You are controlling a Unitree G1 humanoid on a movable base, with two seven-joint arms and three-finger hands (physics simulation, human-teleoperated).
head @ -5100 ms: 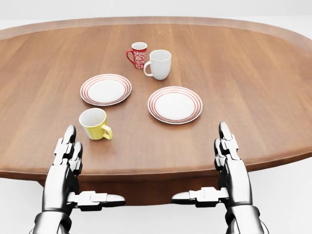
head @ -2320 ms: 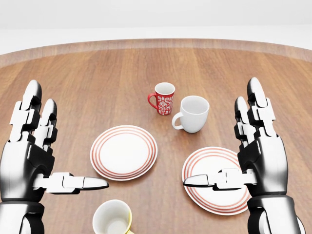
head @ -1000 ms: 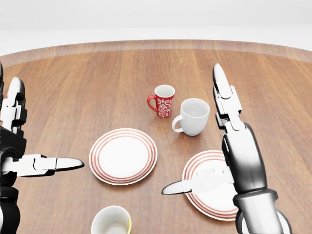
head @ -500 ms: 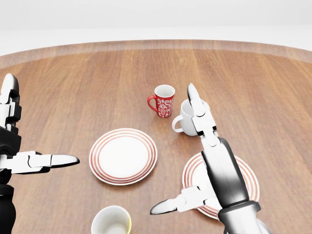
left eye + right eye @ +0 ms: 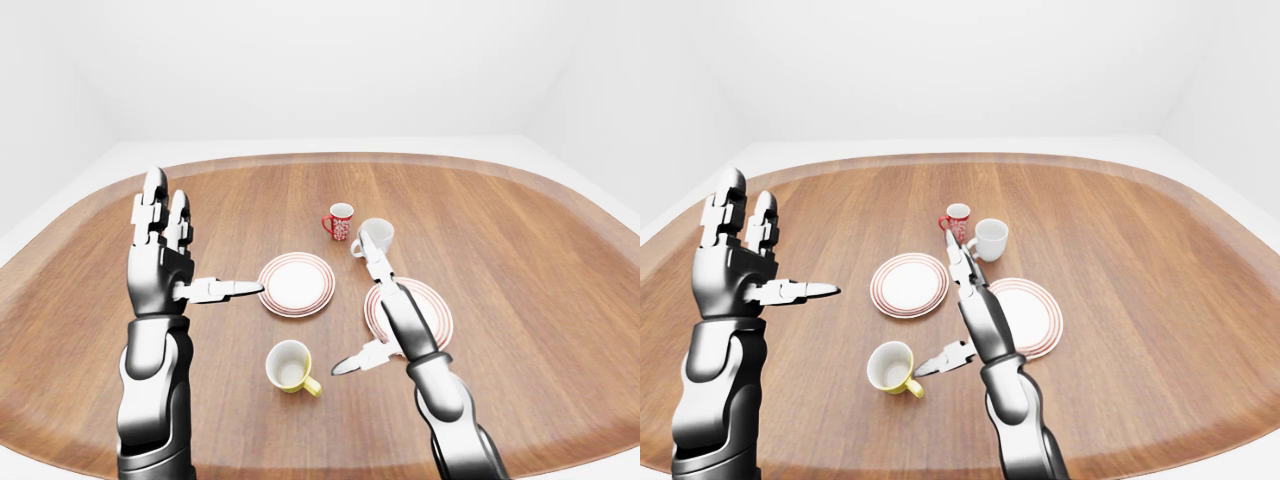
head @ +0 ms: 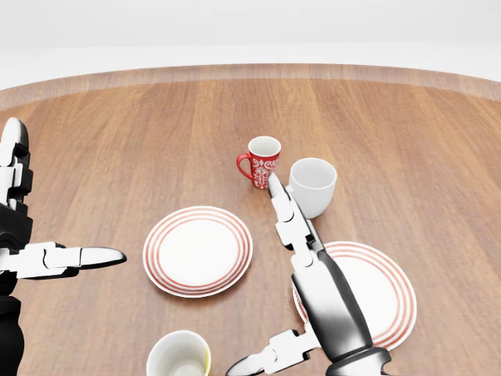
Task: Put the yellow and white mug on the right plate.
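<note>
Right hand splayed beside yellow mug

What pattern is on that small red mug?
The red mug carries a white ornamental print, clearest in the head view.

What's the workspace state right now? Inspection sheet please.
Surface: wooden table, oval.
Job's things: yellow and white mug upright, untouched, at the view's bottom; right plate empty, partly hidden by the right arm.
Clutter: left plate empty; red patterned mug and white mug standing close together above the plates.
Grippers: left robot hand raised, fingers open, holding nothing; right robot hand open, stretched out flat to the right of the yellow mug, not touching it.
Cables: nothing seen.
Surroundings: plain white walls and floor.
</note>
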